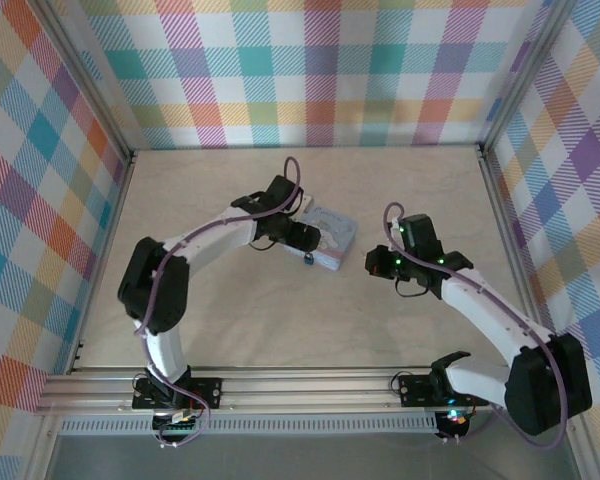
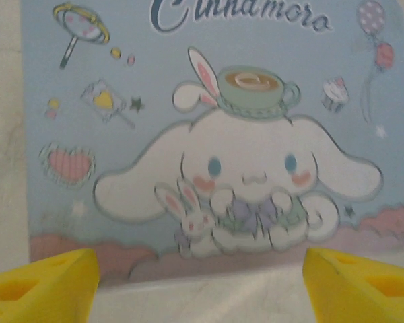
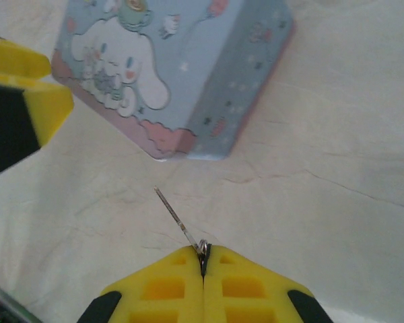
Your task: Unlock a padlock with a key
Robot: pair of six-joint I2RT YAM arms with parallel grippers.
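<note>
In the top view, the pale blue tin (image 1: 335,235) is seen lying flat on the table (image 1: 230,330) a little right of centre. The left gripper (image 1: 302,242) is placed at the tin's left end. The padlock (image 1: 308,259), a tiny blue speck, is seen just below that gripper, at the middle of the lower edge of the tin; whether it touches the tin cannot be told. The right gripper (image 1: 380,265) is held to the right of the tin, apart from it.

In the left wrist view, the printed lid of the tin (image 2: 256,101) is seen from close up. The left gripper (image 2: 202,282) is spread wide, one yellow fingertip in each lower corner, and nothing is held between them.

In the right wrist view, the right gripper (image 3: 203,259) is pressed fully together at the bottom centre, and a thin silvery key (image 3: 182,222) is pinched in it, its blade pointing up and left toward the tin (image 3: 249,60) in the upper middle. A bare gap of table (image 3: 323,202) is left between key tip and tin.
</note>
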